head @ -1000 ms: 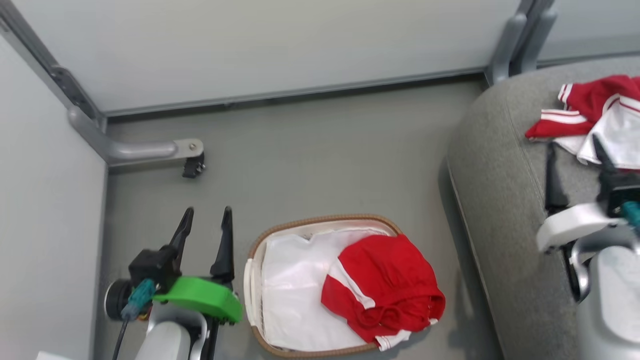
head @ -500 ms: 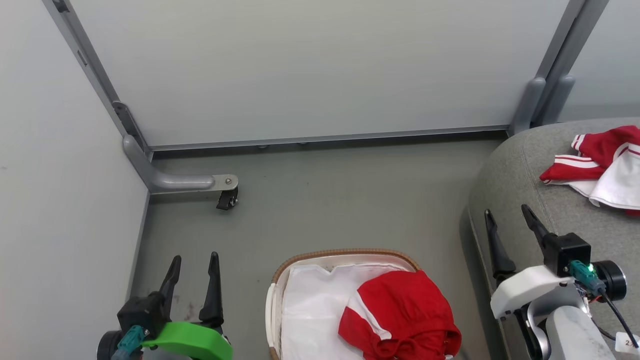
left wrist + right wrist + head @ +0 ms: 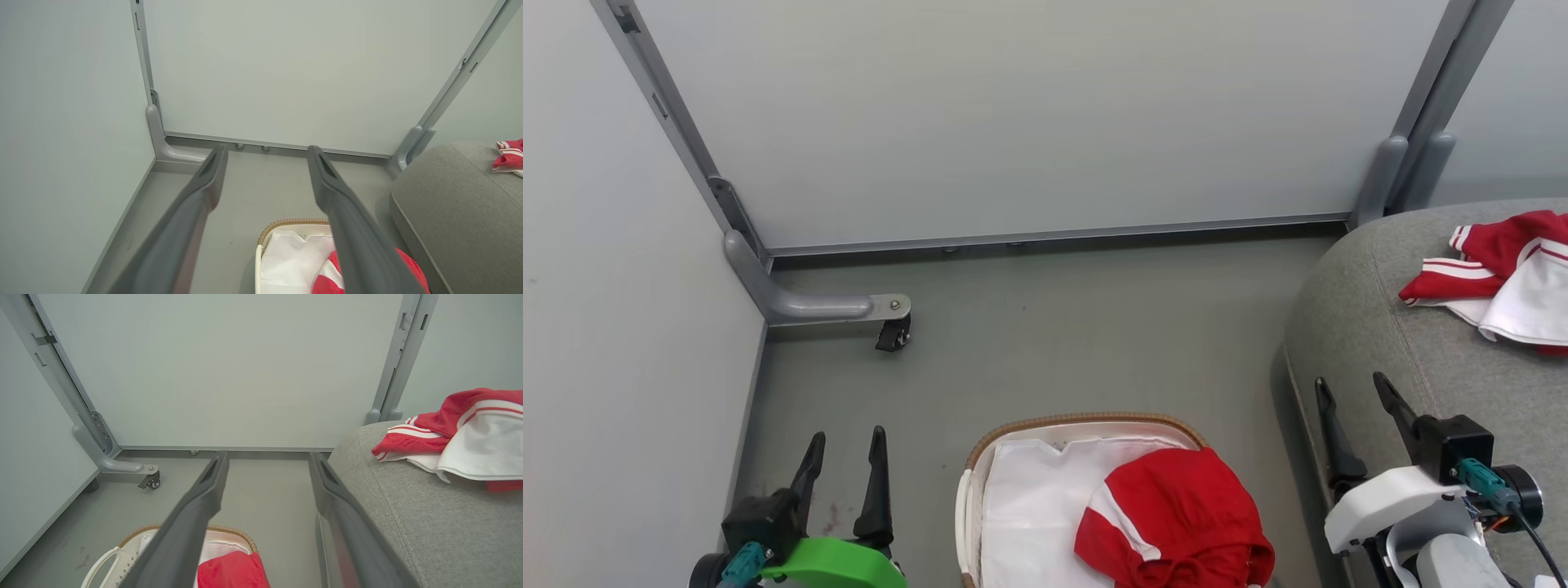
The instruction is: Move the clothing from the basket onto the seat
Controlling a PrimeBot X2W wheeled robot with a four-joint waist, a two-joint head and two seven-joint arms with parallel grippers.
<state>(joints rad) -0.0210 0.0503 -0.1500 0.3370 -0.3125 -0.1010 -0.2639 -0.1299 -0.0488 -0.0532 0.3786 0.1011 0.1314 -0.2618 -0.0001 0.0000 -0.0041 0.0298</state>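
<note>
Lower centre, the oval cream basket with a brown woven rim and white cloth liner holds one crumpled red garment, cut off by the bottom edge. A second, red-and-white striped garment, possibly a shirt, lies rumpled on the rounded grey upholstered seat at far right. The left gripper, over the smooth grey floor, and right gripper, over the seat's left part, are empty, fingers spread wide.

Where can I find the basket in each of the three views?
Head view: basket at bottom centre, cut by the edge.
Left wrist view: basket at bottom, right of centre.
Right wrist view: basket at bottom left.
Shared landmark: grey seat, right of it everywhere.
</note>
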